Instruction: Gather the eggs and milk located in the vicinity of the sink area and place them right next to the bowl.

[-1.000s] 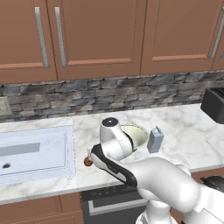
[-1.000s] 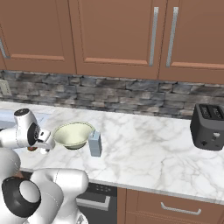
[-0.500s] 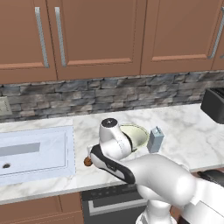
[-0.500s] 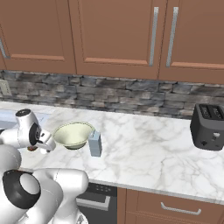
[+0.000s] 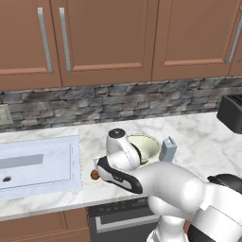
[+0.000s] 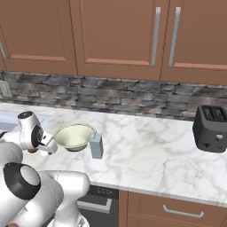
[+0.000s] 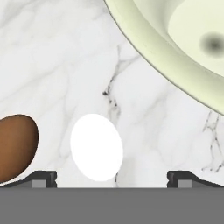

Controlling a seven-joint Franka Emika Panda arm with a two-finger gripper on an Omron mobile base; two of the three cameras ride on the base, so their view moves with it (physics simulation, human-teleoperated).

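Note:
In the hand view my gripper (image 7: 113,178) is open and points down at the marble counter. The white egg (image 7: 96,146) lies between its fingertips (image 7: 42,177), nearer the left one, with nothing touching it. The speckled brown egg (image 7: 15,146) rests just outside the left tip and peeks out beside my hand as the brown egg (image 5: 94,175). The cream-green bowl (image 7: 175,57) curves close by, and the bowl (image 5: 147,144) sits behind my wrist. The grey-blue milk carton (image 5: 168,149) stands upright right of the bowl, also the milk (image 6: 96,145). The sink (image 5: 38,160) lies left.
A black toaster (image 6: 212,128) stands at the right end of the counter. Stone backsplash and wooden cabinets run behind. The counter's front edge (image 5: 71,205) is close below the eggs. Open marble stretches between the milk and the toaster.
My hand has stayed over the eggs by the bowl. Only the elbow has shifted a little. Eggs, milk and bowl lie where they were.

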